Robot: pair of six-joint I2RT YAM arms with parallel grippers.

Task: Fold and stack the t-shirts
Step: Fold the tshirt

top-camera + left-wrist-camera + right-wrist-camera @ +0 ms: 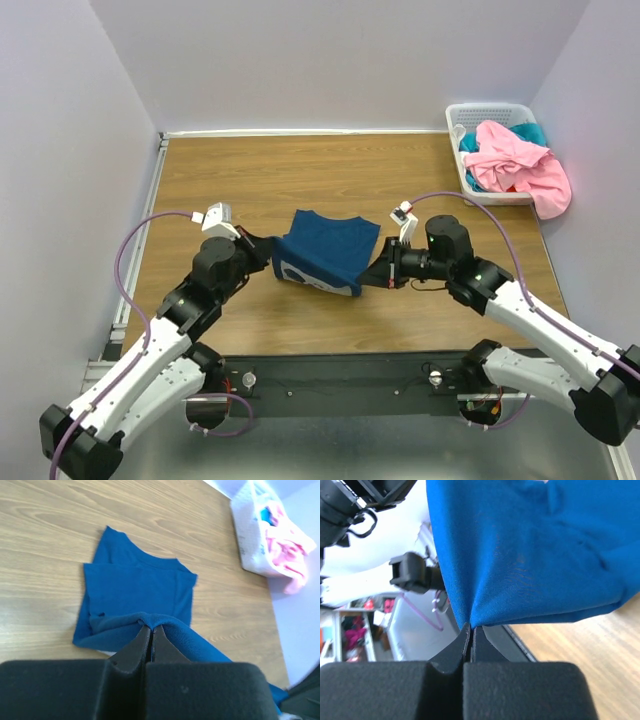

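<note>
Top external view: a dark blue t-shirt, partly folded, lies about the middle of the wooden surface, between the two arms. A bit of white print shows along its near edge. Its left and right near corners are drawn up off the wood toward the arms.

Left wrist view: the left fingers are pressed together on a raised fold of the shirt's near edge. The rest of the cloth spreads flat on the wood beyond them, with a sleeve pointing toward the far edge.

Right wrist view: the right fingers are likewise clamped on a pinch of the blue cloth, which fans out upward from their tips and hangs clear of the wood.

At the far right corner of the surface stands a white slatted basket. A pink t-shirt is heaped in it and spills over its near right rim. A brighter teal t-shirt peeks out beneath the pink one, inside the basket.
</note>
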